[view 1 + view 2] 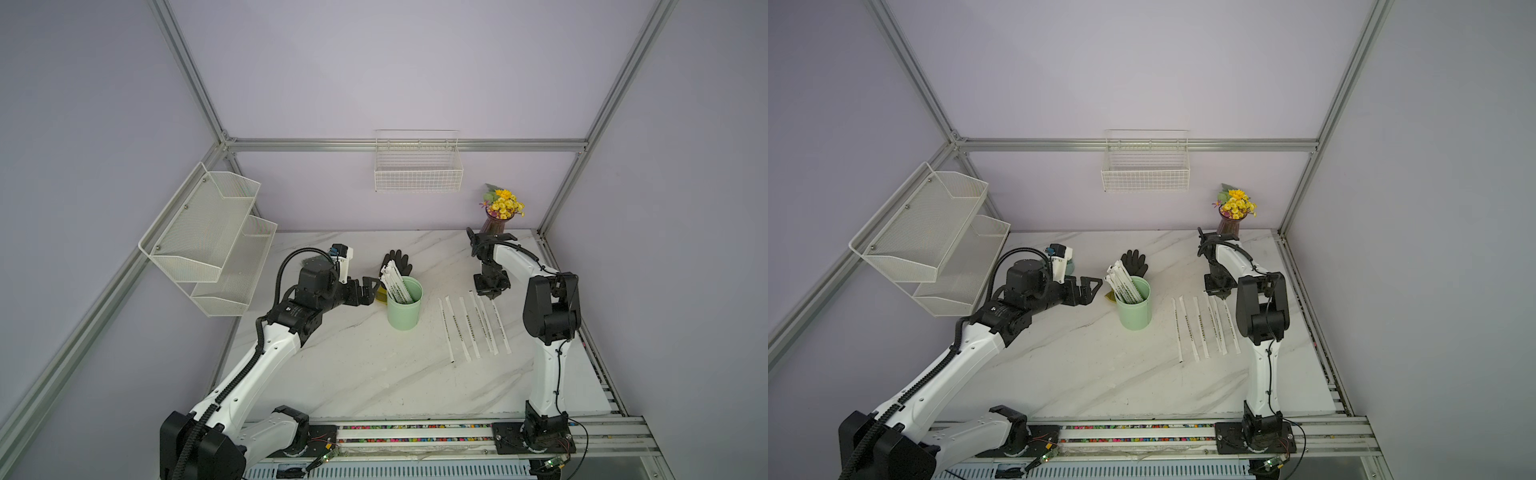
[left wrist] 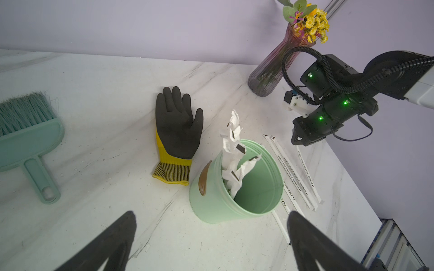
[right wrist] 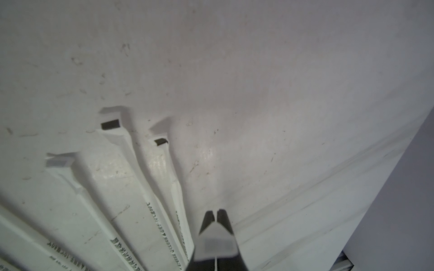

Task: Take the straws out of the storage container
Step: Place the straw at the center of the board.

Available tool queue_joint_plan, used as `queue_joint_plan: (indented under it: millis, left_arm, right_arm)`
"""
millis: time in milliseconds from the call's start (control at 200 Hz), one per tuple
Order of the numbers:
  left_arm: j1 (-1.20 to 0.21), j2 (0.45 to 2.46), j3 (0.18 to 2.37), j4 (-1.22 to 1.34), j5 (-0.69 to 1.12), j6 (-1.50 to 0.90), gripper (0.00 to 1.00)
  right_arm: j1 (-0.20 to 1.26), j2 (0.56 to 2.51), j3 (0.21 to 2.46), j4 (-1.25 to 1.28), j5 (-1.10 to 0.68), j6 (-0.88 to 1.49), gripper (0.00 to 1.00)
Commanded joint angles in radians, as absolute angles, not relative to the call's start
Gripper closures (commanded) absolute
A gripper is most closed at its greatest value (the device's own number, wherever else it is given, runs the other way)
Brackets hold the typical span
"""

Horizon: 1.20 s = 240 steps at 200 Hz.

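some straws [image 1: 394,280] leaned in the upright storage container [image 1: 405,316] on the tabletop [image 1: 353,365]; others lay flat just right of it. the left claw [image 1: 372,292] reached level beside it, released. the right claw [image 1: 492,294] pointed down beyond those, clenched.

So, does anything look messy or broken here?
Yes. The straws in the cup have crumpled, bent paper tops. On the table, two laid-out straws lie touching at an angle, not neatly apart like the rest.

Six straws [image 1: 457,328] lie outside one storage container [image 1: 405,316]; one glove [image 1: 401,257].
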State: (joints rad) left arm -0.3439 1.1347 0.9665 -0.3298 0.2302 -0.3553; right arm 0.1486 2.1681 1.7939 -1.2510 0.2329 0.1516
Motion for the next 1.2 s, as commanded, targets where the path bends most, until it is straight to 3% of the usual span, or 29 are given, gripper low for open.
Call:
queue_joint_plan:
  millis: [0,815,980,1195]
  left_arm:
    - [-0.348,1.135,0.954,-0.295,0.226,-0.340,0.01]
    - [-0.348,1.137,0.958,-0.304,0.229,-0.341,0.01]
    - [-0.348,1.129,0.958,-0.304,0.227,-0.345,0.01]
    - [-0.348,1.112,0.956,-0.301,0.218,-0.351,0.01]
  right_arm:
    - [0.138,2.196,1.819,-1.255,0.218,0.149,0.93]
    - [0.112,2.245,1.856,-1.247,0.200,0.148,0.77]
    - [0.113,2.124,1.801,-1.199,0.149,0.163,0.76]
    - [0.160,1.817,1.626,-1.010,-0.017,0.179,0.76]
